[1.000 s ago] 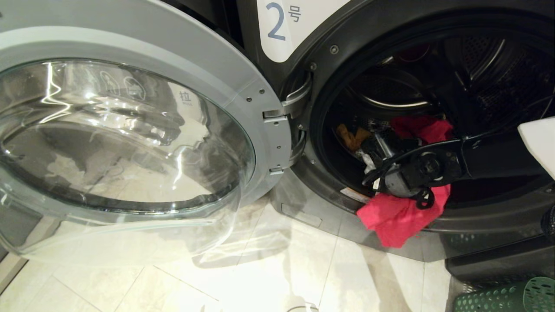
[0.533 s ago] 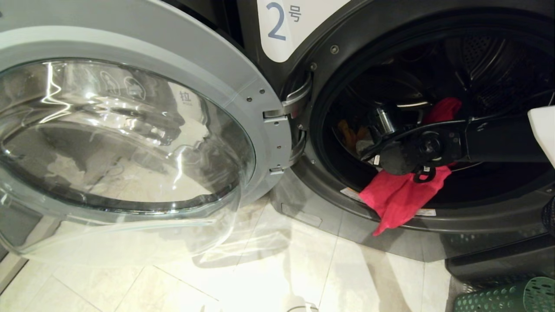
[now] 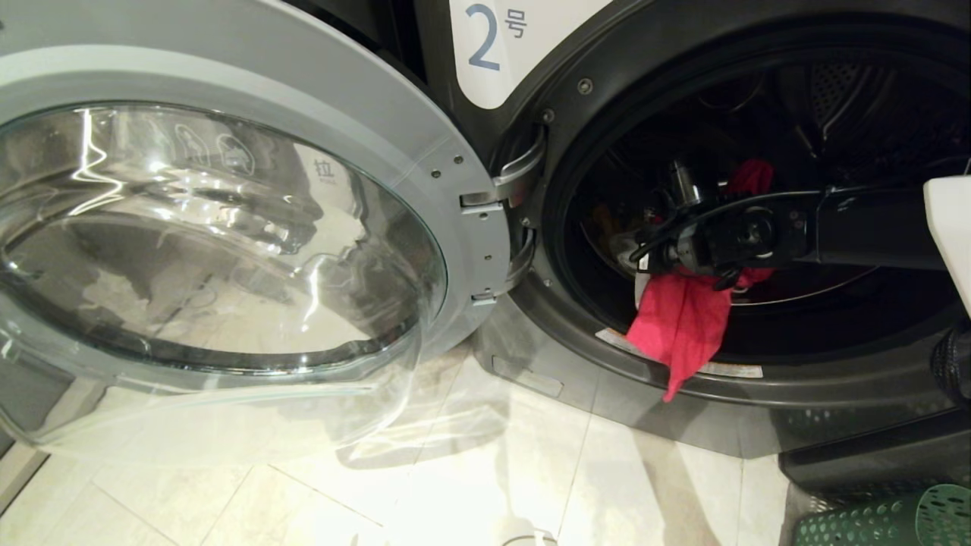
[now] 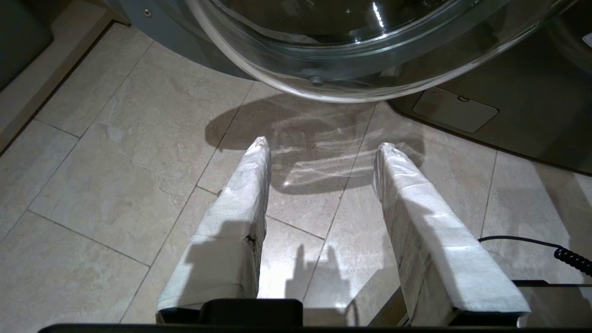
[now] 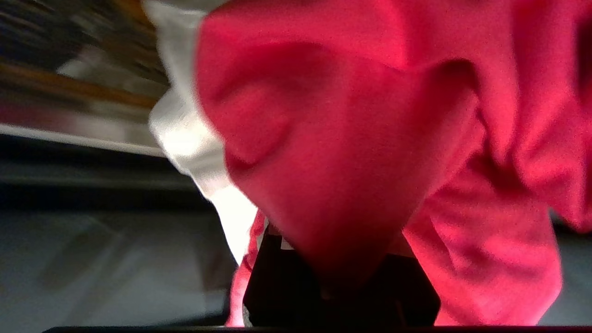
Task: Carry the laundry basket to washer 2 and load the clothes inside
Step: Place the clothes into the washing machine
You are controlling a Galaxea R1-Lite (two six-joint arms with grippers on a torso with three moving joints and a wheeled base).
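- The right arm (image 3: 850, 227) reaches in level from three o'clock of the head view, across the round mouth of the washer (image 3: 683, 45) marked with a blue "2".
- The right gripper (image 3: 667, 235) sits inside the drum at its near left side; its fingers are closed on the pink-red garment (image 3: 683, 318), which drapes from them and hangs over the lower lip of the opening at about six o'clock of the mouth.
- In the right wrist view the pink-red cloth (image 5: 370, 138) fills most of the picture, with a white garment (image 5: 185, 134) just beside it.
- The washer door (image 3: 212, 227) stands swung wide open at nine o'clock.
- The left gripper (image 4: 321, 148) points down at the tiled floor (image 4: 115, 162) below the door glass, fingers (image 4: 245, 199) apart and holding nothing.
- The green basket (image 3: 887, 519) shows at five o'clock on the floor.
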